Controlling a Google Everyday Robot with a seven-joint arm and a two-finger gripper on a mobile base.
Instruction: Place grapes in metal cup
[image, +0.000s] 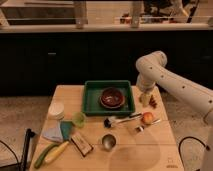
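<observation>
Your pincer (145, 98) hangs above the surface by the green tray (90, 100), against the half-hidden grapes (153, 103); its grip cannot be told. A brush (121, 119) and round fruit (147, 118) lie between them and the metal cup (108, 141).

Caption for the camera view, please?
Gripper raised beside the grapes, right of the green tray; metal cup stands apart, nearer the camera.

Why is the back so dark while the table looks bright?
Camera view: light falls on the wooden table, the black cabinets behind reflect little; the metal cup shows a faint gleam; the end effector, by the grapes at the right edge, is lit.
</observation>
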